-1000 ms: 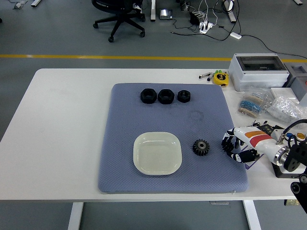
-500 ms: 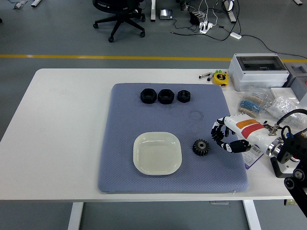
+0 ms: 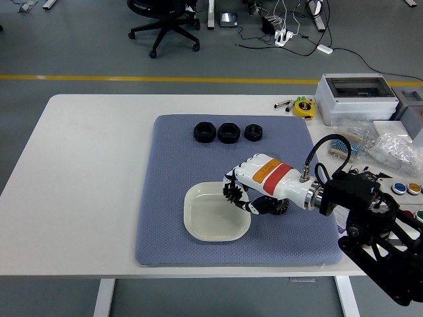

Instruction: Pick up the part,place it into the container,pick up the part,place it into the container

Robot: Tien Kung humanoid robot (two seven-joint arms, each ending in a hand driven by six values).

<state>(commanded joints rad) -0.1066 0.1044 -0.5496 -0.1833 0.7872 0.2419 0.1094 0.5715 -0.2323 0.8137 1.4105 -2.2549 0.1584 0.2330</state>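
Gear [image 3: 280, 206] mostly hidden under right hand [image 3: 254, 191]; held in its fingers. Right arm cropped at frame's lower right edge.

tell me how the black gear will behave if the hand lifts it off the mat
The gear looks solid and stiff, probably heavy for its size. Its teeth should give the right hand grip. Lying flat on the blue mat, it seems unlikely to roll; on edge it might.

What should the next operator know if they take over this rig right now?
Right hand: over the dish's right edge, fingers curled; the gear is partly in view, held in that grasp.
Left hand: out of view.
White dish: on the blue mat, nothing visible inside it.
Three black nuts: in a row at the mat's far edge, untouched.
Done: nothing placed yet.
Left: release into the dish, then fetch another part.
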